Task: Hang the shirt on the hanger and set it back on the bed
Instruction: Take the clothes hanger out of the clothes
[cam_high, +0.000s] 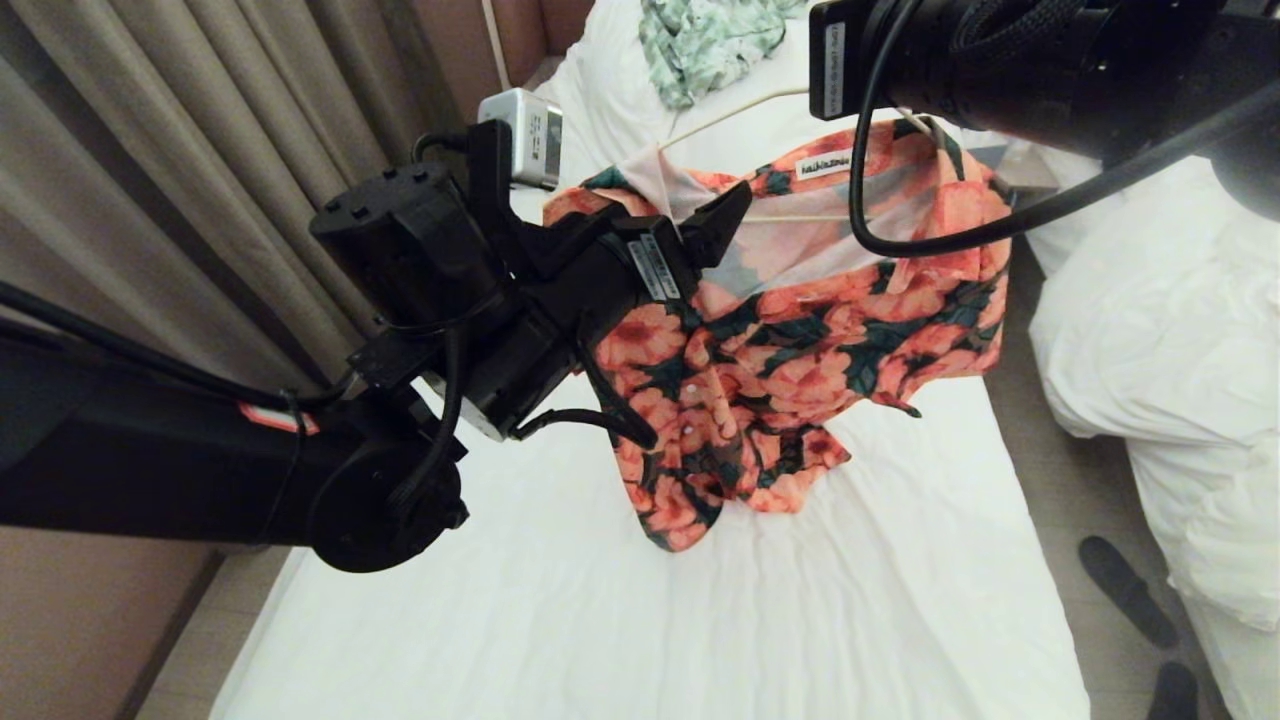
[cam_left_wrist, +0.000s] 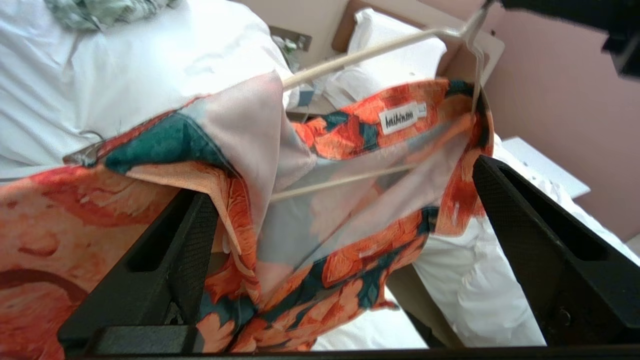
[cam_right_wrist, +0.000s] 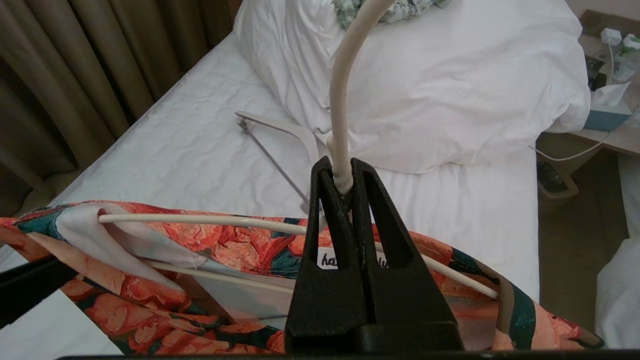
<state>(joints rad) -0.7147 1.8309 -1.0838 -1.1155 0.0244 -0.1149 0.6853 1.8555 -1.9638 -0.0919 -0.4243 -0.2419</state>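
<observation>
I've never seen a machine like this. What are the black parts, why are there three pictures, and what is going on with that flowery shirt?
The black parts are a robot's two arms, each ending in a gripper. One picture comes from a camera on its head, looking down at the bed; the other two come from cameras on each wrist, looking past the fingers. The right gripper is shut on the neck of a thin cream hanger, holding it up. The shirt hangs on it above the sheet, one shoulder only partly on. The left gripper is wide open around the cloth, gripping nothing. Also on the bed: a thicker hanger, pillows and a pale green garment.
</observation>
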